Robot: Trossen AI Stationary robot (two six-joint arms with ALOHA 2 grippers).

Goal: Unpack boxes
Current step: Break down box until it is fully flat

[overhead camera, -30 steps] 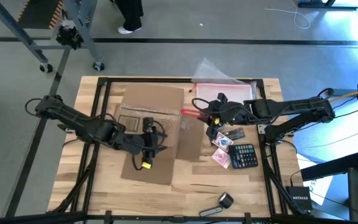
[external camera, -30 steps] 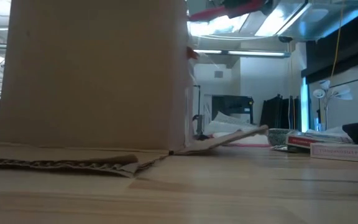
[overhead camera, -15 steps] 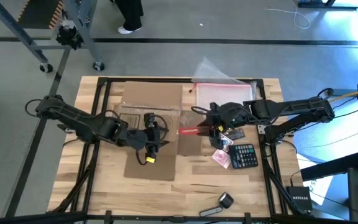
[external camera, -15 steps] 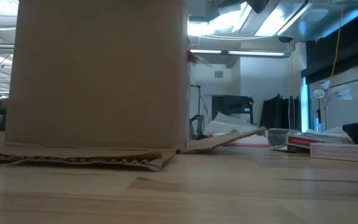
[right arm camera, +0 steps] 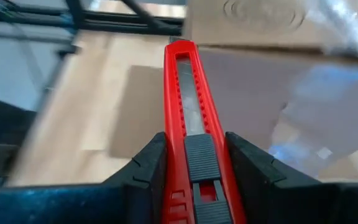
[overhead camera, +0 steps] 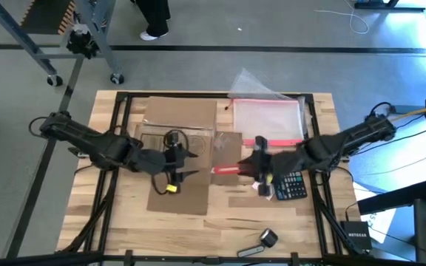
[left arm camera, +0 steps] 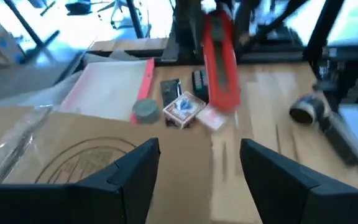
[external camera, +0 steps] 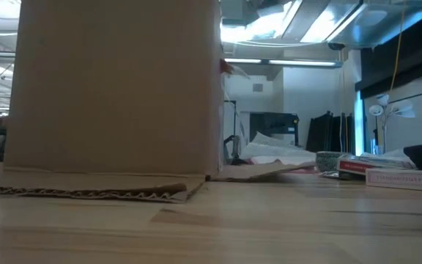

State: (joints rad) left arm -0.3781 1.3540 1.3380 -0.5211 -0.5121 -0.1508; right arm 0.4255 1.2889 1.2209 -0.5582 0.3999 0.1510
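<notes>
Pinching a red utility knife (right arm camera: 188,130) between its fingers, the right gripper (overhead camera: 261,164) hangs well above the table, jaws closed part-way on the handle so the blade end projects forward of them. Just past the knife tip lies the brown cardboard box (overhead camera: 180,137), its near flap (right arm camera: 247,93) spread flat directly ahead of the jaws. Opposite, the left gripper (overhead camera: 176,164) sits over the box top with its jaws part-way open and nothing between them; the box panel with a faint circular print (left arm camera: 95,158) lies right under its fingers, and the knife shows beyond the gap, pointing back toward it.

Behind the right gripper's jaws, a black calculator (overhead camera: 290,185) and a deck of playing cards (left arm camera: 183,108) rest on the table. Off to the far side of both jaws, a clear zip pouch with a pink-red edge (overhead camera: 266,118) lies against the box's far flap. From the low camera the box wall (external camera: 119,88) stands upright, filling much of the left half of the view.

The risk I see is the two grippers facing each other closely: a forward push of the blade could strike the left fingers or skid off the box. With the left jaws holding nothing, the box is unbraced and may slide under cutting force. Whether the blade is extended cannot be told.
</notes>
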